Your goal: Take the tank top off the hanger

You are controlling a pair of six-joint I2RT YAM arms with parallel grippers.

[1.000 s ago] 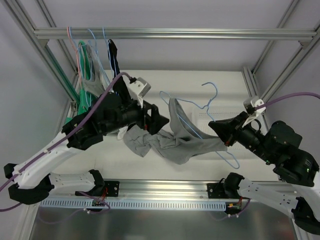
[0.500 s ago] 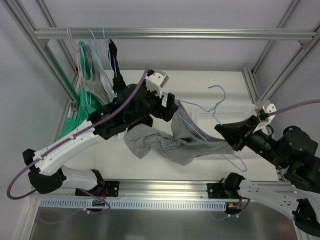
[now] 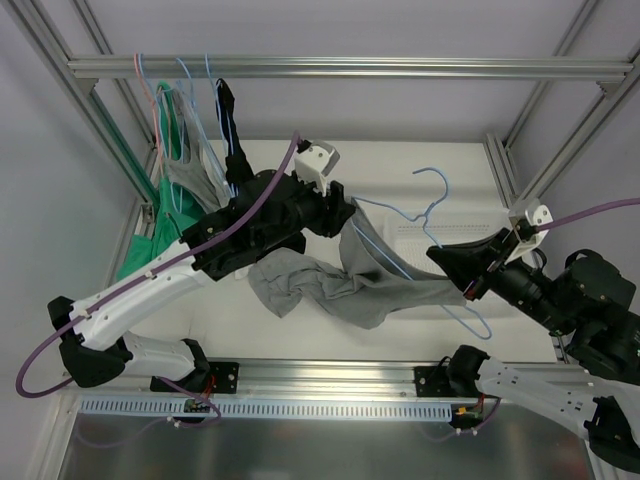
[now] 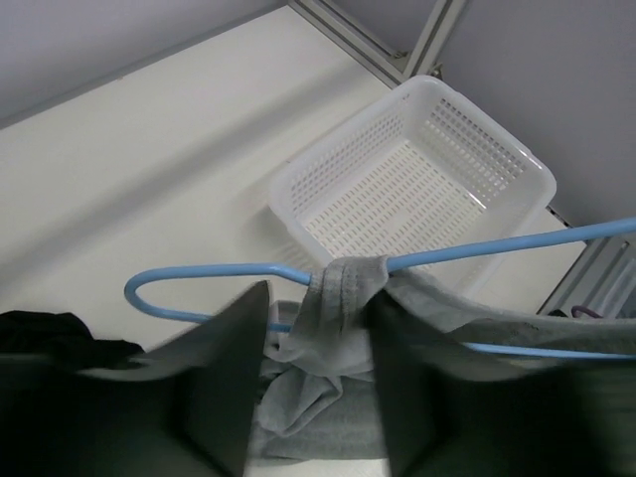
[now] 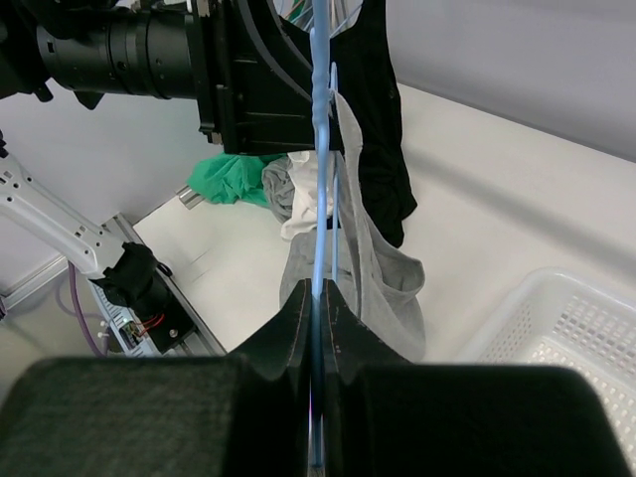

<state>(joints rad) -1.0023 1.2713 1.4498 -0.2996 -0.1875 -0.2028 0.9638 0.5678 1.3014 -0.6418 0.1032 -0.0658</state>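
Off to the far left of the left gripper [image 4: 316, 303], a bunch of spare clothes [image 3: 175, 150] hang off the rail on their own hangers. They're not part of this job, just parked out of the way.

That left hand has reached across to the middle, and its two fingers stand apart on either side of the grey strap [image 4: 343, 288] where it loops over the wire. It's spread around the strap, not clamped, and I can't tell if either pad is touching cloth yet. My guess is it's lined up like that so it can pinch the strap and slide it off the end of the hanger arm.

The tank top [image 3: 340, 285] is only half on. That one strap sits between the left fingers, and the rest of the grey fabric droops in a heap below and behind that hand, down toward the table.

The blue hanger [image 4: 517, 241] runs from the left hand across to the right gripper [image 5: 318, 303], which is clamped tight on the wire just below the hook. It makes sense to me as an anchor: one hand keeps the hanger steady in the air so the other can work the cloth free.

Beyond the left fingertips sits a white basket [image 4: 348, 131], with nothing in it that I can see.
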